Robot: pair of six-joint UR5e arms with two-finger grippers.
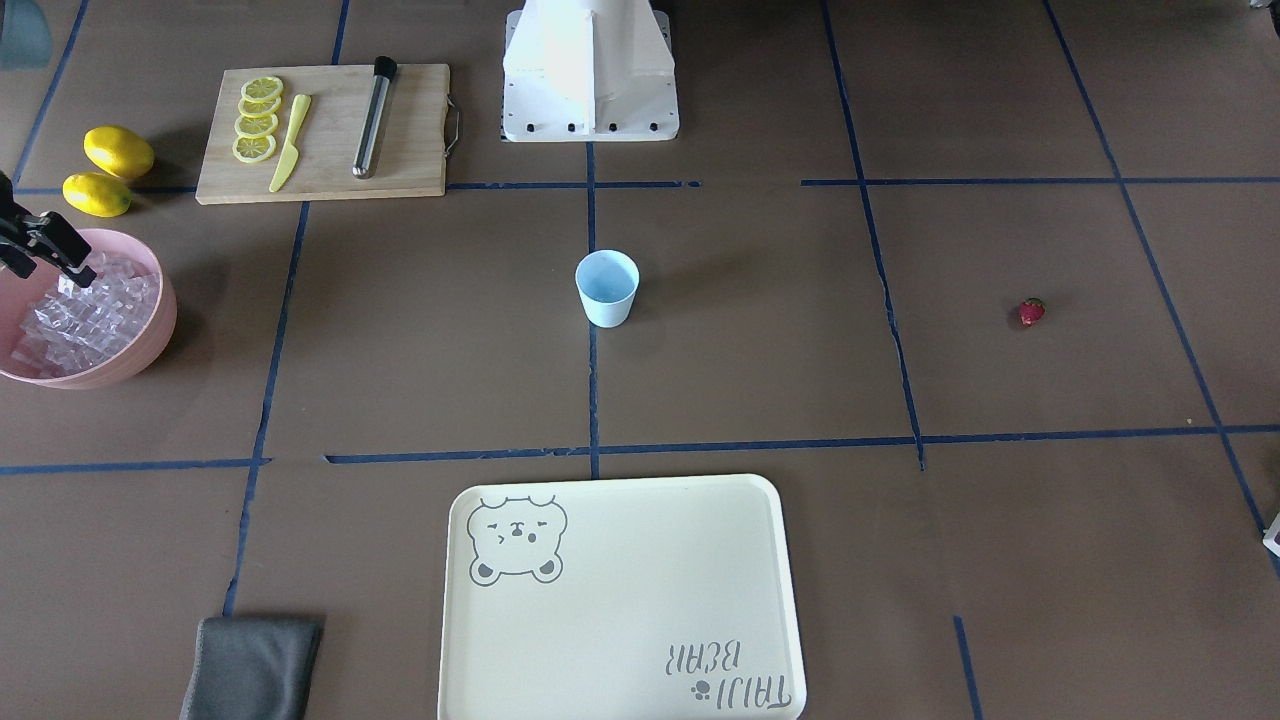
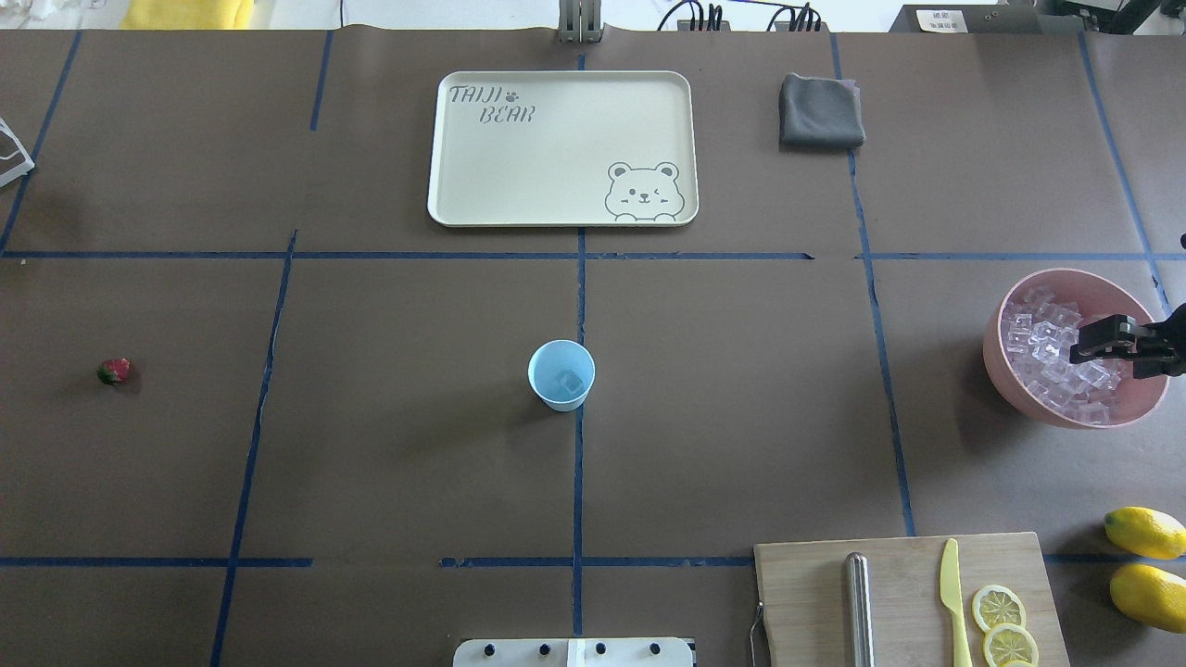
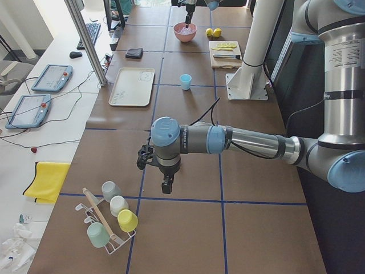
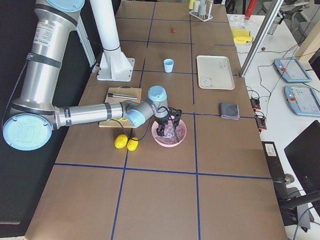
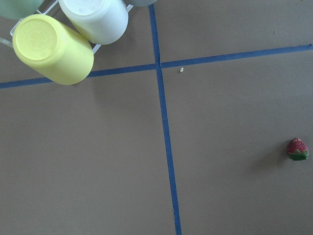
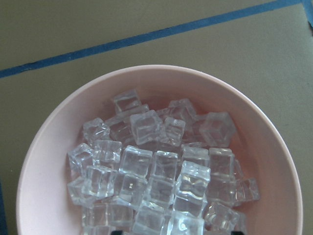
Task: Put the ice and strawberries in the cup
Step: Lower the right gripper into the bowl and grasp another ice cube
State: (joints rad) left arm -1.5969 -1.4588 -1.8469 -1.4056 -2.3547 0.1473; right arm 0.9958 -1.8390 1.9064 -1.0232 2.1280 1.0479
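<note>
Reaching in low over the pink bowl [image 1: 165,322], the right arm is held with the right gripper [image 1: 48,268] pointed down, fingers spread wide just above the ice [image 1: 95,305]. The left arm is stretched level, wrist bent down; left gripper [image 3: 167,190] over bare table, finger state cannot be told. Cup [image 2: 561,375]: table centre, 1 cube [image 2: 569,380] inside. Strawberry [image 2: 114,371]: well apart, on the table's left side.

ice [image 2: 1056,361] in bowl [image 2: 993,359] | bowl right of cup [image 2: 561,373] | strawberry [image 2: 114,371] far left
</note>
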